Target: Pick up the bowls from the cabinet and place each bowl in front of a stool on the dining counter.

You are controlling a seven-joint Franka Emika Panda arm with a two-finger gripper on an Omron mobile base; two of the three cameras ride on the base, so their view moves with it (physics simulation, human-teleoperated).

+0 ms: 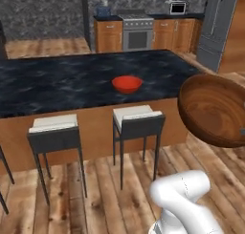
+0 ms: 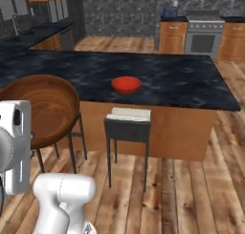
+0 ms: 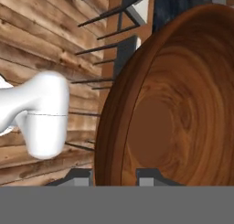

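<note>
My gripper (image 3: 114,177) is shut on the rim of the dark brown wooden bowl (image 3: 173,109), one fingertip (image 3: 75,177) outside the wall and one inside. The bowl is tilted on edge in the air, close to the cameras, over the wooden floor on the stool side of the dining counter (image 1: 57,80). It fills the right of the left base view (image 1: 213,109) and the left of the right base view (image 2: 43,109). The red bowl (image 1: 127,83) (image 2: 127,84) stands upright on the black marble, behind the right-hand stool (image 1: 139,119). The cabinet is out of view.
A second stool (image 1: 54,132) stands left of the first, both pushed up to the counter's wooden base. Behind the counter are a steel oven (image 1: 138,33), lower cabinets (image 1: 108,36) and a grey fridge (image 1: 217,25). Open plank floor (image 2: 191,195) lies in front.
</note>
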